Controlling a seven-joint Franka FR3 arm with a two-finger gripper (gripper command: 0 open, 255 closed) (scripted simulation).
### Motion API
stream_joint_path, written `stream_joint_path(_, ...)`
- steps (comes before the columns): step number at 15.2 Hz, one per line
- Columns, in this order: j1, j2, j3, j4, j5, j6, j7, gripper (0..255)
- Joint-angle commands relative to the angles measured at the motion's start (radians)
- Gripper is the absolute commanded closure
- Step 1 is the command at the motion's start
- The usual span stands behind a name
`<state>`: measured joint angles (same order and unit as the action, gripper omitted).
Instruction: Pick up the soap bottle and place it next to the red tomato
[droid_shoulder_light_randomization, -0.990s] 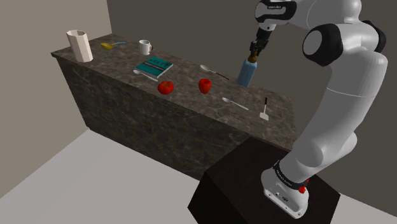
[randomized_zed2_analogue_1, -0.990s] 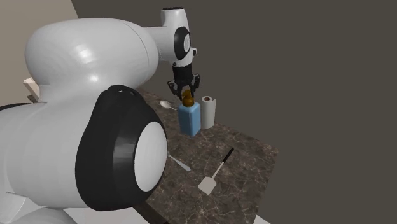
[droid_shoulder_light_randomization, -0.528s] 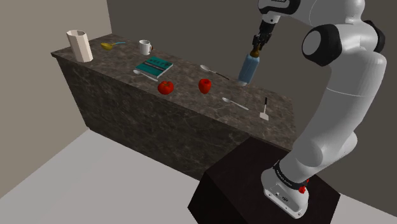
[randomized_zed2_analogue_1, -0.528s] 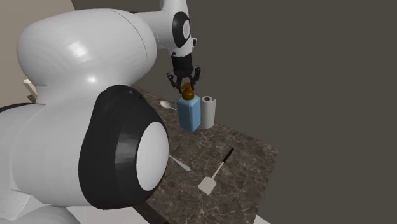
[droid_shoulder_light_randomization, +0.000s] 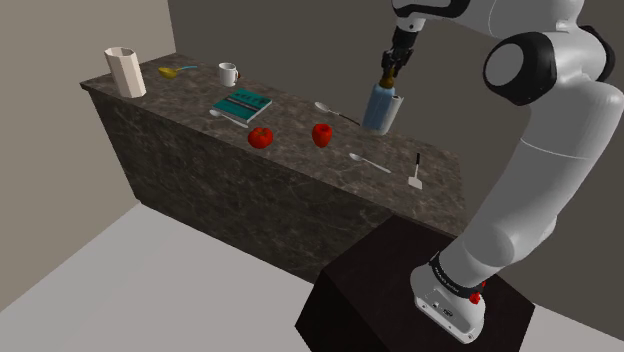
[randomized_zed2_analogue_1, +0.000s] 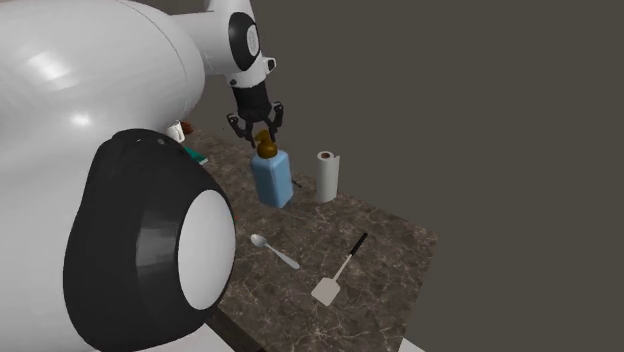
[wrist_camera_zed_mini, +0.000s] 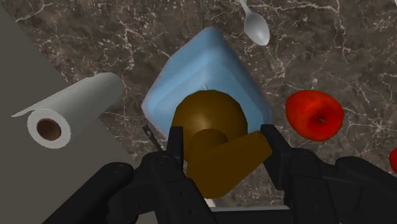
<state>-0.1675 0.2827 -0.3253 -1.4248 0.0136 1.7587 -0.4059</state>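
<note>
Raised since earlier, soap bottle (wrist_camera_zed_mini: 210, 63) hangs, gripper (wrist_camera_zed_mini: 222, 143) clamped on its brown pump (paper roll (wrist_camera_zed_mini: 67, 108), spoon (wrist_camera_zed_mini: 257, 27), tomato (wrist_camera_zed_mini: 315, 114) below).

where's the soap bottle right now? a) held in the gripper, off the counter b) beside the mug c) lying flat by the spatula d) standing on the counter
a: the gripper, shut on its brown top, holds the blue soap bottle tilted above the counter.

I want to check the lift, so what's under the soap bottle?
Dark marbled counter lies below the blue soap bottle, which hangs tilted from the pincer by its brown pump. In the wrist view the bottle's body covers the patch directly beneath.
</note>
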Motion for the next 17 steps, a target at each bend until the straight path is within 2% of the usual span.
stream_joint_path(1,0.029,-0.016,0.012,-0.023,-0.011,0.006,0.042,255)
stream_joint_path(9,0.149,-0.050,0.073,-0.060,-0.045,0.000,0.223,255)
stream_joint_path(17,0.256,-0.018,0.135,-0.008,-0.060,-0.033,0.394,255)
